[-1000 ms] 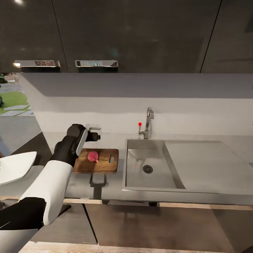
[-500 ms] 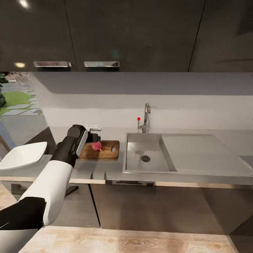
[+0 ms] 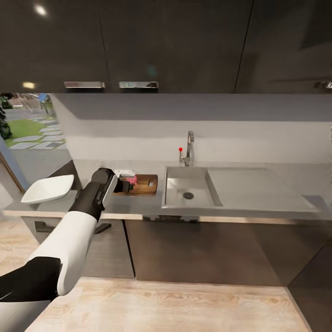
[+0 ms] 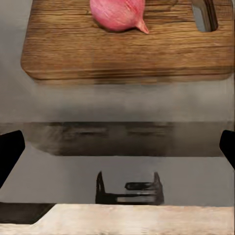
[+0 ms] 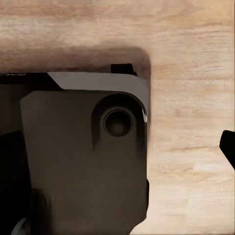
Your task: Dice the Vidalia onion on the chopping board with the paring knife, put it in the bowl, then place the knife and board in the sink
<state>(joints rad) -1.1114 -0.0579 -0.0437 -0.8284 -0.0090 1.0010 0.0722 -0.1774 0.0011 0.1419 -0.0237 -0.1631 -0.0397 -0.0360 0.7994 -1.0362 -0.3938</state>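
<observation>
Vidalia onion (image 4: 119,12) on chopping board (image 4: 127,46), bowl (image 3: 47,188) left, sink (image 3: 186,193) right

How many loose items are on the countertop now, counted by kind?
Vidalia onion: 1, whole, on the board
chopping board: 1
bowl: 1, white, at the countertop's far left end
Total: 3

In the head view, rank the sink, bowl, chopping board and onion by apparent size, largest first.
1. sink, drainboard included
2. bowl, which sits nearer the camera, so its lead over the board is unsure
3. chopping board, partly hidden by the left arm
4. onion
</observation>
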